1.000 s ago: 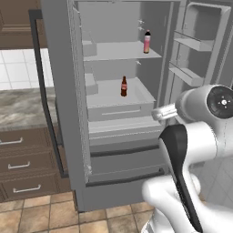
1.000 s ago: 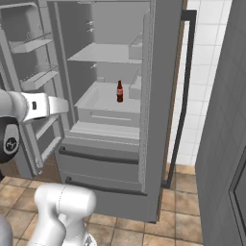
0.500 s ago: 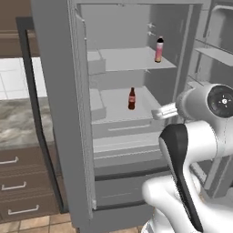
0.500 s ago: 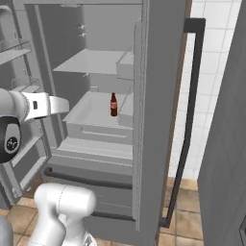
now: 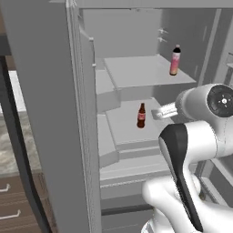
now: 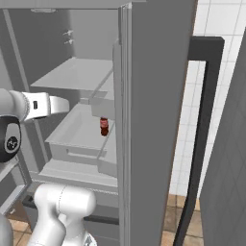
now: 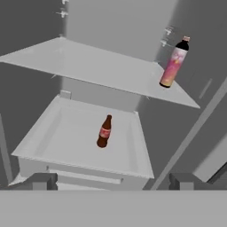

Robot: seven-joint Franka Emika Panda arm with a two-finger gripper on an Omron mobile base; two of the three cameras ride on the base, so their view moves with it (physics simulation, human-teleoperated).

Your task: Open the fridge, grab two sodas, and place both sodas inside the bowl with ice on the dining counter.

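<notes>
The fridge (image 5: 54,113) is standing open, its grey door edges filling the left of the left base view and the centre of the right base view. A cola bottle (image 7: 104,131) is standing upright on the lower shelf (image 7: 66,142), at the centre of the hand view and apart from the shelf walls. A pink bottle (image 7: 174,63) with a dark cap is standing on the upper shelf (image 7: 88,66), in the upper right of that view. The gripper (image 7: 113,181) is hanging wide open at the bottom edge, holding nothing, its fingertips (image 7: 42,181) well short of the cola bottle.
</notes>
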